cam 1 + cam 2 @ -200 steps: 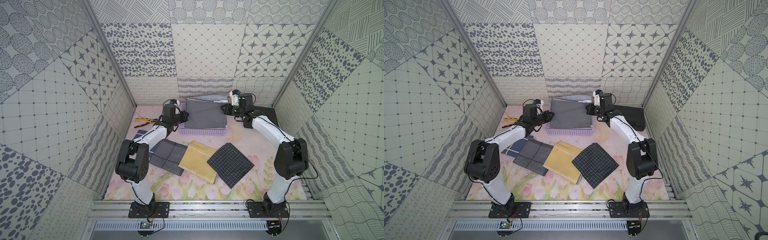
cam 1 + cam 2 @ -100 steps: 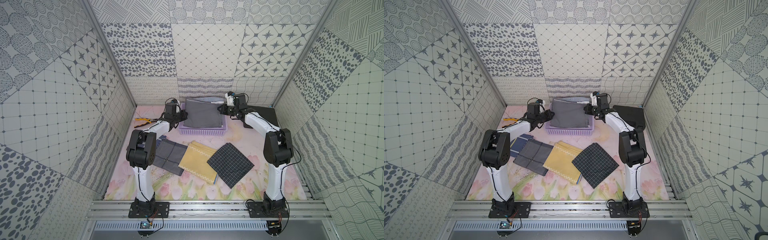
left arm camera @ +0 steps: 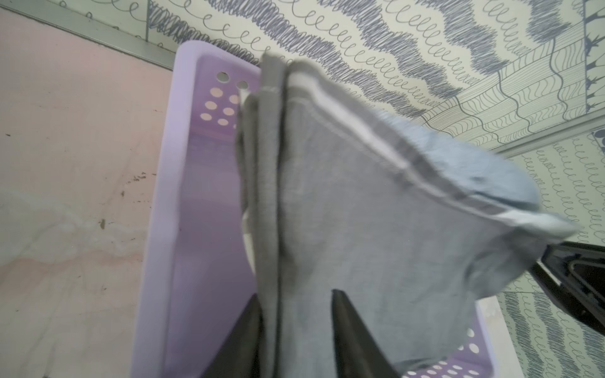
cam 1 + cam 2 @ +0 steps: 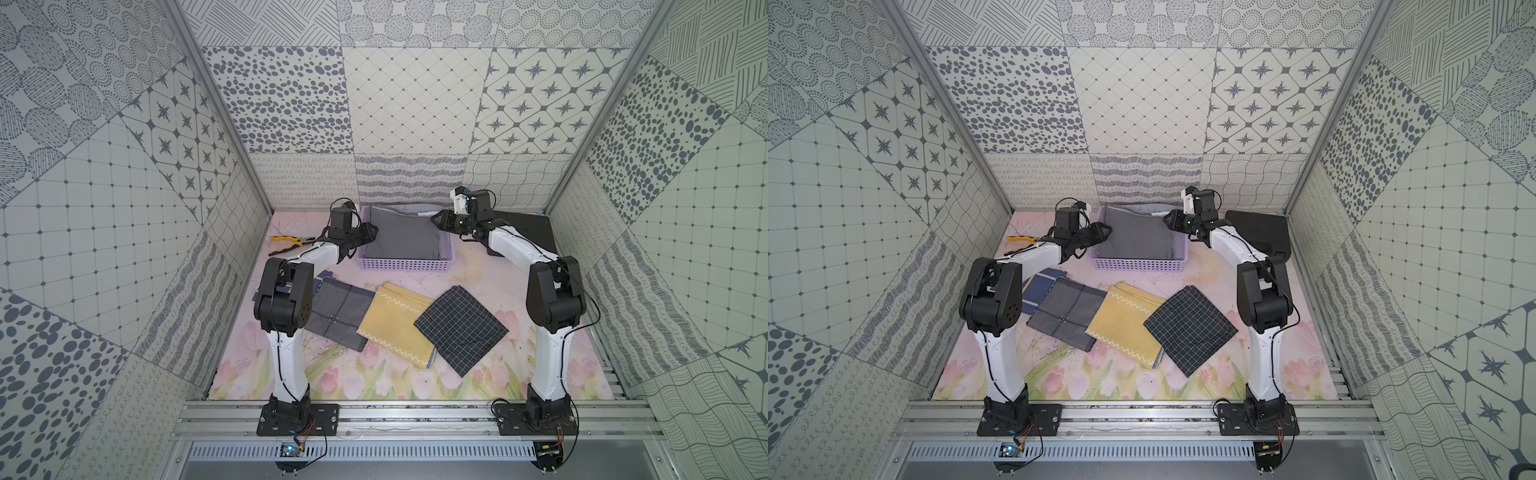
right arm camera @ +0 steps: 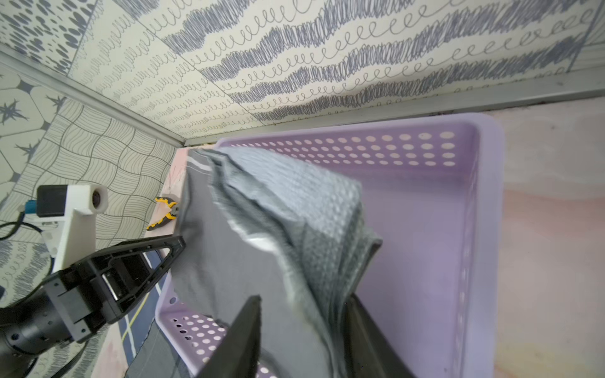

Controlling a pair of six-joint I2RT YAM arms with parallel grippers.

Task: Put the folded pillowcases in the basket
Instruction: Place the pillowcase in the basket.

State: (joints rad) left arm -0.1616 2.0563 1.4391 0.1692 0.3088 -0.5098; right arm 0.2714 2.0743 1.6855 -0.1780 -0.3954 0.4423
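Your left gripper (image 3: 294, 294) has its fingers spread, with the edge of the grey pillowcase (image 4: 401, 237) between them. The right gripper (image 5: 304, 296) is parted likewise. The pillowcase sits in the lilac basket (image 4: 405, 264), at 12 o'clock on the table (image 4: 478, 257).

You look down on the basket (image 4: 405, 264) at the table's (image 4: 478, 266) back, the folded pillowcase (image 4: 401, 235) in it. Pliers (image 4: 286, 243) lie to its left, a hard case (image 4: 525, 230) to its right. Before it lie a left cloth (image 4: 340, 316), a middle cloth (image 4: 395, 324) and a right cloth (image 4: 461, 328) overlapping the middle one.
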